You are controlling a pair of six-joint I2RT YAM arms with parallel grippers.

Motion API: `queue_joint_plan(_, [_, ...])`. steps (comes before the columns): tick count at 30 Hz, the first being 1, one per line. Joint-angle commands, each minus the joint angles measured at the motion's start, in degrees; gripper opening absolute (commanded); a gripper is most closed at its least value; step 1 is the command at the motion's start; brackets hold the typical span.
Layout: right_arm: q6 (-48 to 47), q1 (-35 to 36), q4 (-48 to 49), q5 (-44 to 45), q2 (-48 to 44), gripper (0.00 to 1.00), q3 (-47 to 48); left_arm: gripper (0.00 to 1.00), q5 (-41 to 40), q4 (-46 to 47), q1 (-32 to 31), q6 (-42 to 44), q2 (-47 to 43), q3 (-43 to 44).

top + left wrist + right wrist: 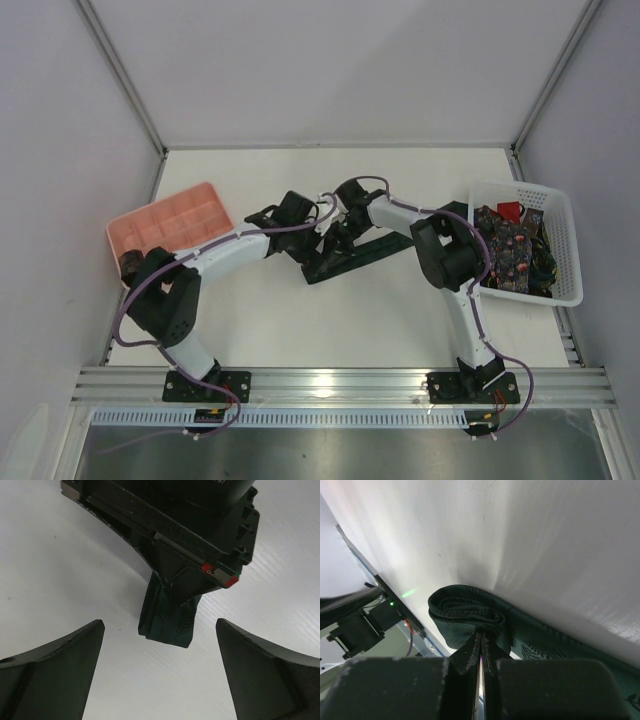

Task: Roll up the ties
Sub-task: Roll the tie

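Observation:
A dark green tie (385, 244) lies flat across the middle of the table, its left end wound into a small coil (465, 612). My right gripper (481, 642) is shut on that coil and pinches its folds from above; the unrolled length (560, 645) trails off to the right. In the left wrist view the coiled end (172, 630) rests below the right gripper's fingers (180, 580), on the table. My left gripper (160, 624) faces it, open wide, with the coil just beyond its tips and touching neither finger. More ties (505, 250), floral and red, fill the basket.
The white lattice basket (562, 215) stands at the right edge of the table. A pink compartment tray (170, 222) sits at the left edge, close behind the left arm's elbow. The two wrists meet near the table's middle (325, 225).

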Motion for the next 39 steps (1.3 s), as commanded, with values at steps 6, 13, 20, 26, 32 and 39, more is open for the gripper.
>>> queue_joint_plan(6, [4.20, -2.54, 2.63, -4.40, -4.97, 0.06, 0.38, 1.00, -1.06, -0.63, -0.57, 6.57, 3.03, 3.45])
queue_joint_plan(13, [5.52, -5.52, 0.34, -5.29, -9.71, 0.07, 2.06, 1.00, -0.19, -0.28, -1.19, 7.54, 5.58, 4.24])
queue_joint_plan(20, [2.71, -11.50, -2.65, -3.09, -16.21, 0.07, -1.28, 1.00, 1.04, -2.13, -1.19, 11.23, 8.75, 4.59])
queue_joint_plan(26, [1.04, -15.11, -2.56, -3.09, -20.43, 0.06, -7.69, 1.00, 4.90, -2.74, -1.10, 12.46, 12.35, 5.82])
queue_joint_plan(32, [2.00, -18.44, -0.19, -3.35, -24.04, 0.06, -14.11, 1.00, 4.56, -1.25, -1.01, 12.73, 14.63, 4.33])
queue_joint_plan(39, [0.33, -21.52, -1.68, -3.00, -26.15, 0.06, -15.70, 0.88, 3.16, -1.60, -1.01, 12.55, 14.20, 2.40])
